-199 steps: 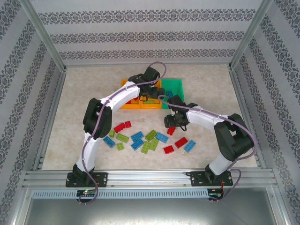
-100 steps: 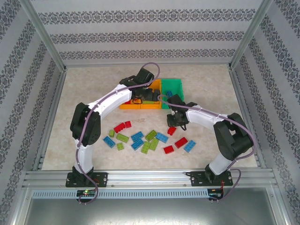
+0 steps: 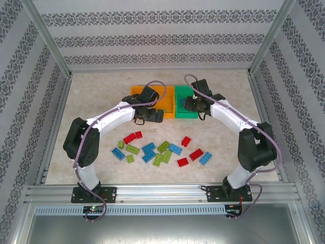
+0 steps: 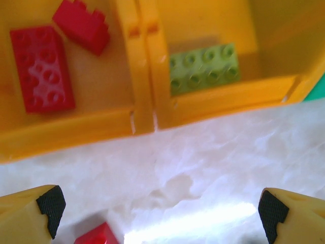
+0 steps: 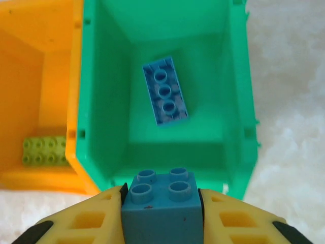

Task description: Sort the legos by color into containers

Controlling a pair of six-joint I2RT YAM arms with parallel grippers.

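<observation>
Spillage looked possible: right hand (image 5: 161, 206), clamped on a blue brick (image 5: 161, 216), hovered over the near rim of the green bin (image 5: 101, 101); left hand (image 4: 162, 208) stood apart.

left arm (image 3: 109, 118): white shells with black rounded joint housings, left half of the overhead frame.
right arm (image 3: 231, 119): the same white and black, right half.
cables (image 3: 152, 83): purplish-grey, one looping along each arm.
bases (image 3: 91, 194): black blocks, bottom of the overhead frame.
left gripper (image 4: 160, 216): yellow fingers (image 4: 23, 221) with black pads, in the bottom corners.
right gripper (image 5: 161, 203): yellow fingers (image 5: 86, 223) with moulded rectangular pockets and black tips at the lower edge.
</observation>
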